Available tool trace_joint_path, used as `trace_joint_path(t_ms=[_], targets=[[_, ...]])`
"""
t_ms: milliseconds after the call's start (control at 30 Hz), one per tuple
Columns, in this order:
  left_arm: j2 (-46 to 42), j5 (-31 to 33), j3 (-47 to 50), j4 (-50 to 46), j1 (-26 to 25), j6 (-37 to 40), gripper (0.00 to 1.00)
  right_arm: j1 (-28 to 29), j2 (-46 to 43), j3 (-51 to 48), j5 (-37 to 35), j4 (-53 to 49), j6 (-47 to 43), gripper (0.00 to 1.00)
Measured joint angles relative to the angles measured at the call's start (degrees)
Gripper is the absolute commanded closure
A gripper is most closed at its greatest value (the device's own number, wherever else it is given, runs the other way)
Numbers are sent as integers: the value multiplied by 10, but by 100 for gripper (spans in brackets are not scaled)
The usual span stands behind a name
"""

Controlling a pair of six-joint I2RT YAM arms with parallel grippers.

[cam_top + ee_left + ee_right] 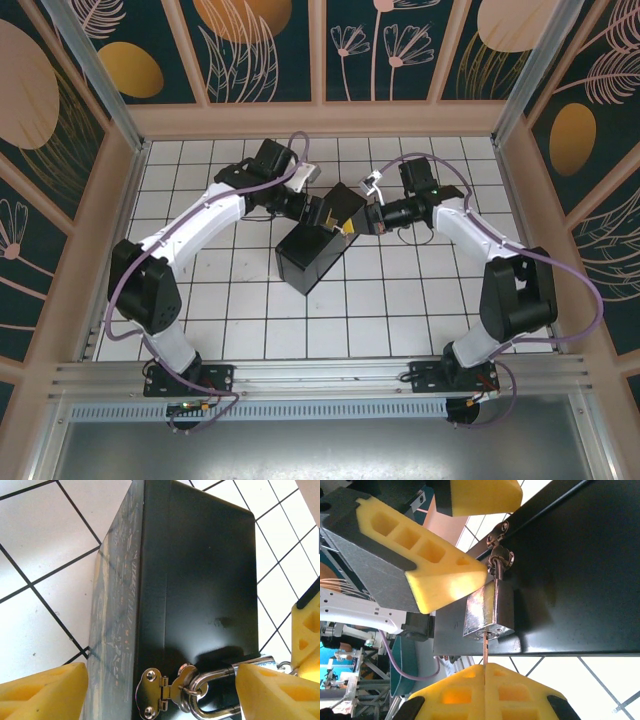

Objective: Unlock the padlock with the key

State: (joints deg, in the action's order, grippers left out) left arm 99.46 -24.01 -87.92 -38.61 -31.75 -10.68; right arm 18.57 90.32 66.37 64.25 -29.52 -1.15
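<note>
On the tiled desk (40, 555), the padlock (487, 612) hangs from the hasp (155, 692) of the black box (200, 580). My right jaws are pressed together on the key (484, 652), whose thin blade appears seated in the keyhole. My left jaws stand spread astride the box's end, one pad (445, 587) against the padlock. As I judge it, the key is in and unturned — next comes a wrist roll while the left braces.

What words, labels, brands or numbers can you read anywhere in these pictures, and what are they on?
No readable text in any view.
padlock: bare polished metal, no brand or number legible.
black box: blurred painted pattern on the lid edge, no letters.
wall panels: plant drawings, no writing.
</note>
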Motion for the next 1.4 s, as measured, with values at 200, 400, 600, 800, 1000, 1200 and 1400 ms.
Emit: trace_joint_path(t_ms=[200,400,600,800,1000,1200,1400], targets=[[18,0,-18,-7,0,2,20,0,6,1,1,2,6,100],[21,-2,-20,-7,3,2,21,2,4,-28,6,61,53,100],[30,-10,-26,-6,4,6,22,2,5,-33,18,78,66,100],[33,-13,-30,-6,5,11,23,2,7,-30,19,78,66,100],[34,-10,-30,-6,5,-1,24,2,-9,-66,11,139,143,100],[34,-10,-26,-6,5,-18,24,2,-59,-163,0,273,274,100],[35,-9,-25,-6,5,-23,24,2,-59,-174,2,322,319,100]])
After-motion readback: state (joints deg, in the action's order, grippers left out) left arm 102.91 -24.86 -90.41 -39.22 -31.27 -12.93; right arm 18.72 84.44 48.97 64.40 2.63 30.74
